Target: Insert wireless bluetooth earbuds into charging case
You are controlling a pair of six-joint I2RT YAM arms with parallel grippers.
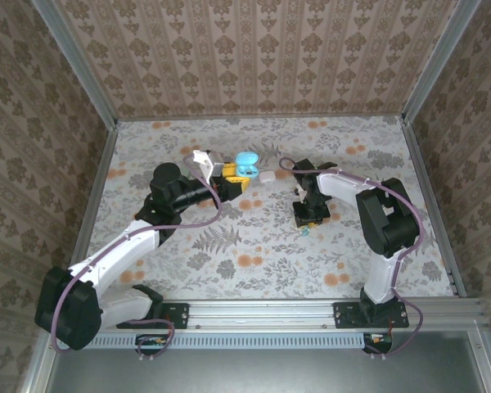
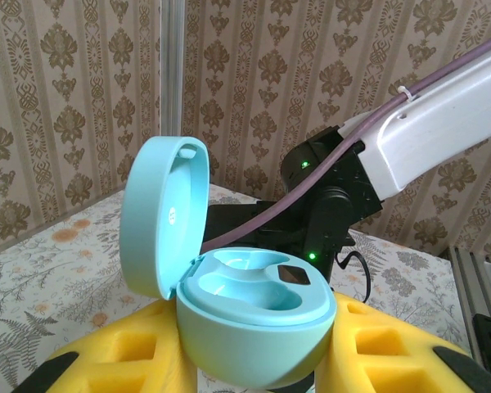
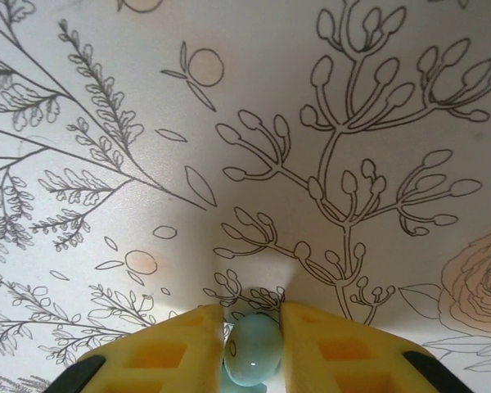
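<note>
Pick-up step: the right fingers (image 3: 192, 340) pinch a small, glossy, pale-teal earbud (image 3: 252, 348) at bottom centre, close to the worktop (image 3: 254, 164). The left fingers (image 2: 376, 344) clamp the open teal case (image 2: 258, 327), centre frame. The next move is probably lifting the earbud and carrying it to a well.

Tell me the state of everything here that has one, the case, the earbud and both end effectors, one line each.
teal charging case: lid open, visible sockets empty, held.
earbud: outside the case, down at the table, pinched.
left end effector: shut on the teal charging case.
right end effector: shut on the earbud.
white case: lying on the table, apparently closed.
</note>
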